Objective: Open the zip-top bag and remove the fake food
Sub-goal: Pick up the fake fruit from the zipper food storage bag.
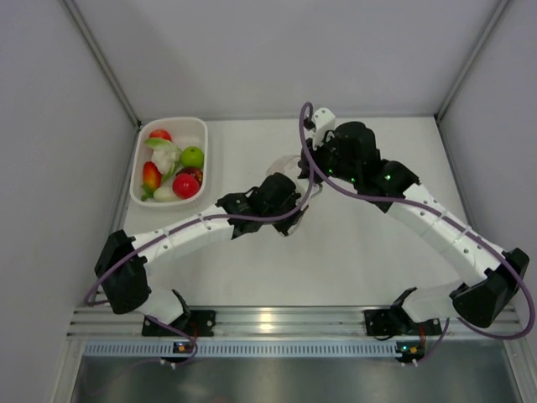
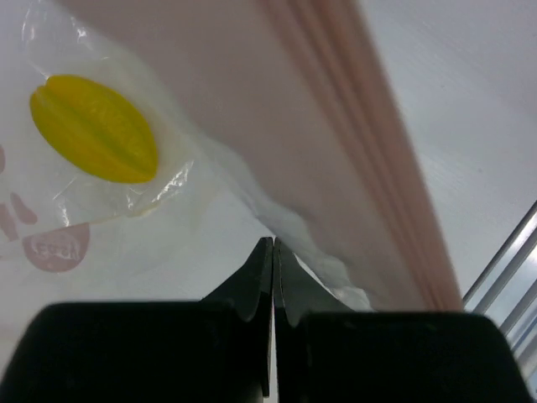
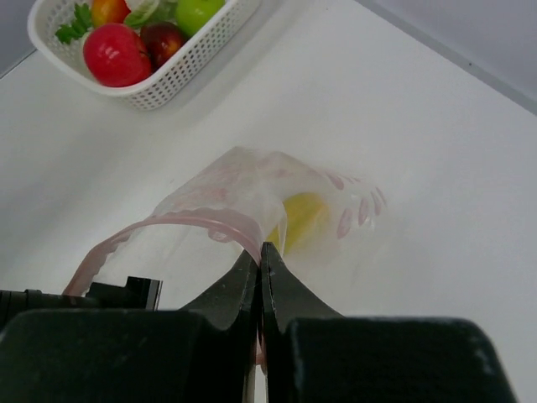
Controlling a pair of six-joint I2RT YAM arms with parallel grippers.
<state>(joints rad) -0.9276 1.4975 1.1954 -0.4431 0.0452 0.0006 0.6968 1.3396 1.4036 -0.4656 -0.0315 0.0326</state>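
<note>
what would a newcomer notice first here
Mid-table, the left gripper and right gripper are each pinched shut on the zip-top bag, its pink-edged mouth open. One yellow fake fruit lies inside; more colourful fake food fills the white basket at the far left.

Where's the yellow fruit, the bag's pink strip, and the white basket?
yellow fruit (image 2: pixel 94 128): left wrist view, middle of its ribbed side.
zip-top bag (image 3: pixel 191 219): right wrist view, on its pink zip strip.
white basket (image 3: pixel 185 71): right wrist view, its perforated near wall.
</note>
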